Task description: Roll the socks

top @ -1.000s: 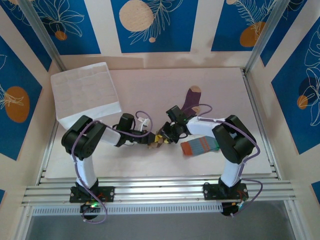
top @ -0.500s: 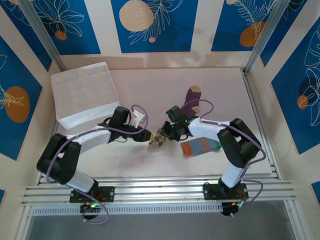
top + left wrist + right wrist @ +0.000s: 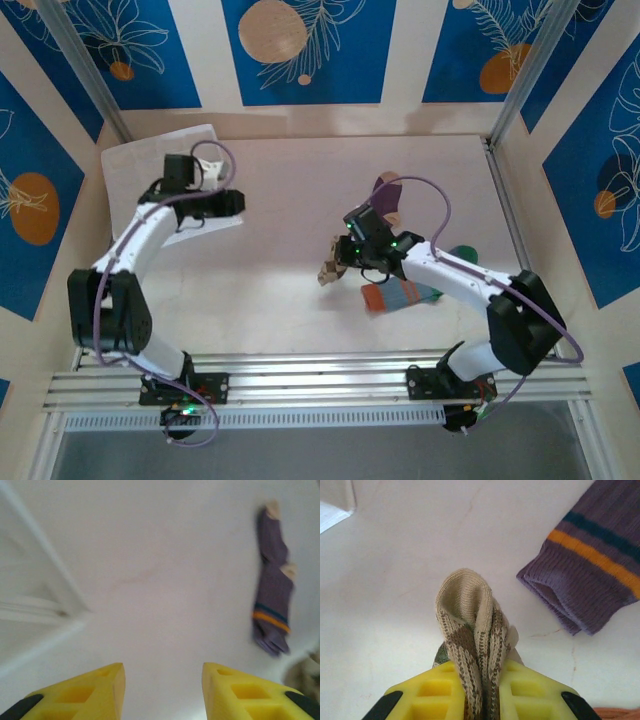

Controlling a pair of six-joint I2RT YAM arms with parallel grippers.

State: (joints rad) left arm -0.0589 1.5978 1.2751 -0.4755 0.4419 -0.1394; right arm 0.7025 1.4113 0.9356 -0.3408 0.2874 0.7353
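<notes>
- The brown-tan diamond-patterned sock [image 3: 470, 625] is folded into a narrow upright loop at the middle of the table [image 3: 270, 300], left of the purple sock [image 3: 590, 575].
- The right gripper [image 3: 475, 680] pinches it tightly between its jaws.
- The left gripper [image 3: 162, 675] has its jaws partly open and empty.
- A second ago the left gripper was at the sock; it has swung far-left over the white gridded box [image 3: 125, 165].
</notes>
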